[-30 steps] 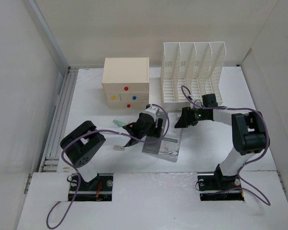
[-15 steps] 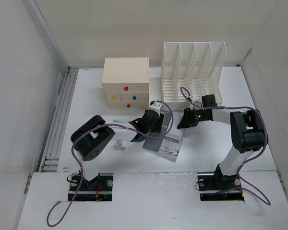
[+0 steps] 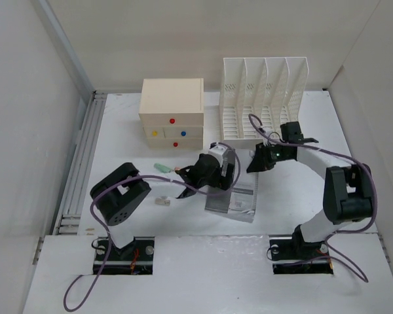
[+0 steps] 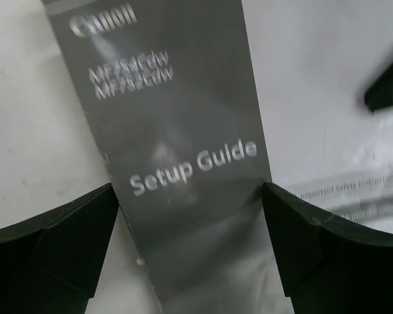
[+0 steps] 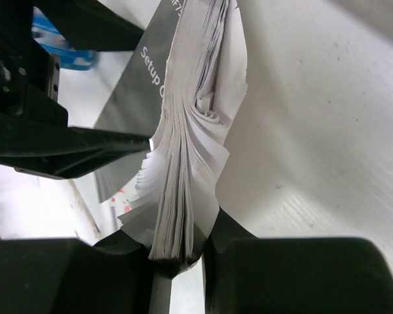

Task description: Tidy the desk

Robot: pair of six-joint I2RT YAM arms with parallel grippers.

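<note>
Setup Guide booklet (image 3: pixel 232 196) sits nearer and further right than before.
The right gripper (image 5: pixel 177 252) pinches its page edge; the left gripper (image 4: pixel 190 203) has fingers apart astride its cover on the desk (image 3: pixel 295 196). Drawer box (image 3: pixel 172 104) beyond them, drawers closed.

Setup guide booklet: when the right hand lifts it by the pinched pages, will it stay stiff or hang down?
Probably floppy: the pages of the setup guide fan and curl above the right hand pinching them. Likely light, being thin paper sheets. Its smooth grey cover may slide on the desk if pushed.
</note>
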